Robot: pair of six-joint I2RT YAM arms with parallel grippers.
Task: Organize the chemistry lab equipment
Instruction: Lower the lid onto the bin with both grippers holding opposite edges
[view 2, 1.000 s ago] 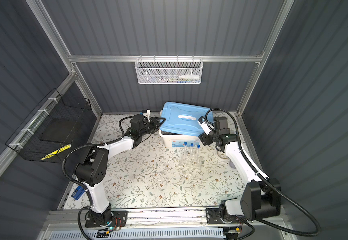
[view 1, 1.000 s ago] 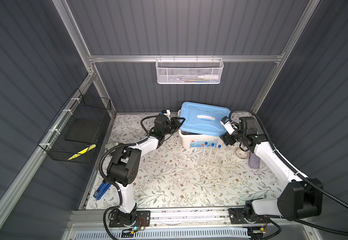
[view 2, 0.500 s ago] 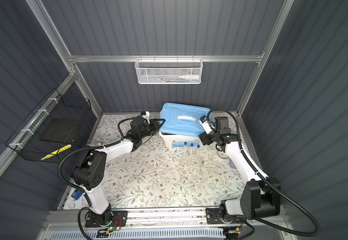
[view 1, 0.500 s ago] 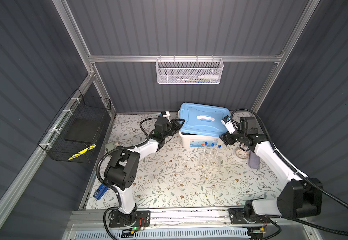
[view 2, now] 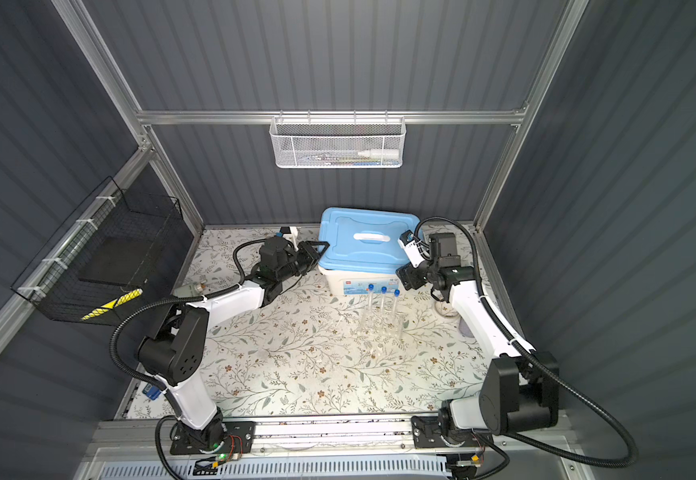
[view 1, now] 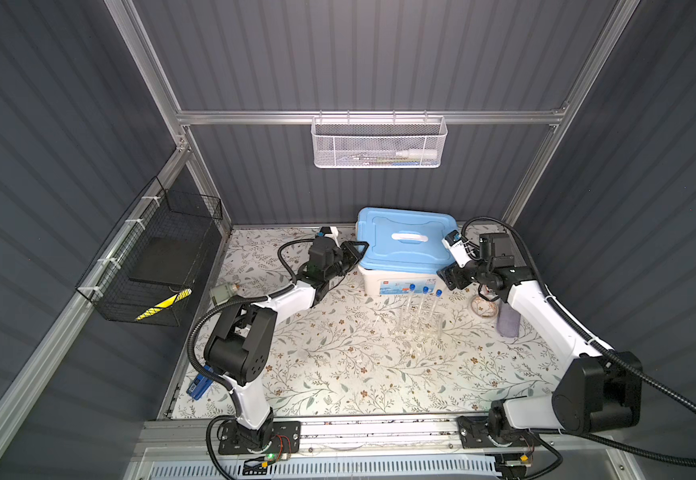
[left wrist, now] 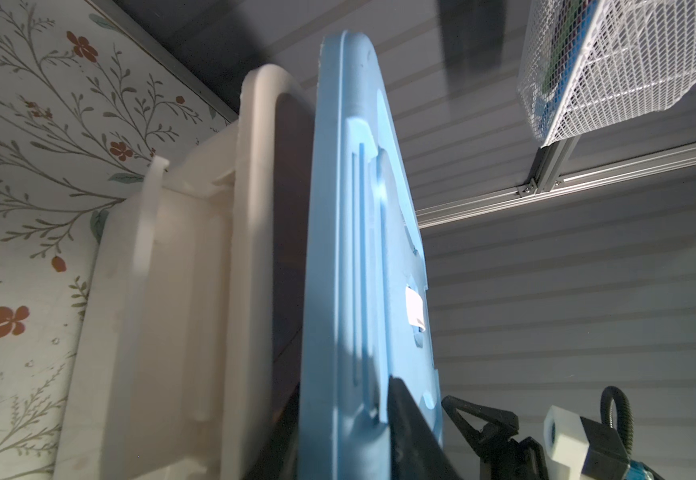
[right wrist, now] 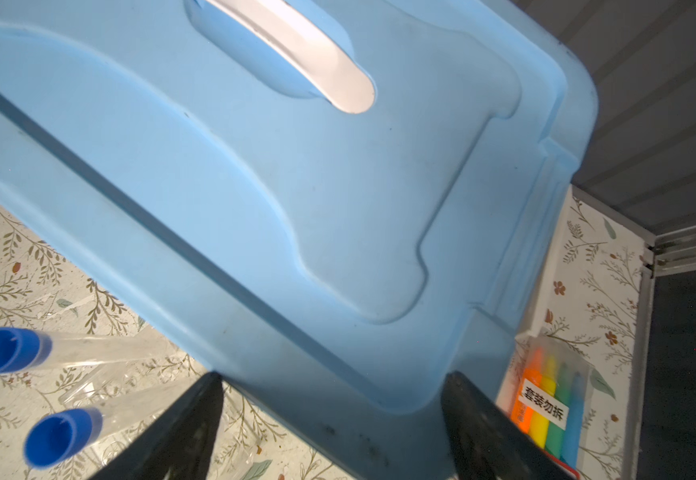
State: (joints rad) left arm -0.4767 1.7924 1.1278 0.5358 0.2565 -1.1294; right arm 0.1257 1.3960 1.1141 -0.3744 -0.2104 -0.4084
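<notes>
Both top views are sharp and lit from overhead: the table [view 1: 338, 365] glows, the walls [view 1: 68, 124] stay dim, and the posts [view 1: 147, 62] bow near the edges. In the right wrist view the blue lid [right wrist: 296, 208] darkens toward 6 o'clock, where the fingers [right wrist: 188, 424] blur.

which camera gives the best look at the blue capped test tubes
The top views: in both, all three test tubes stand in the clear rack, in front of the white box. The right wrist view catches only two blue caps close up, the tubes partly hidden by the blue lid. The left wrist view shows none.
</notes>
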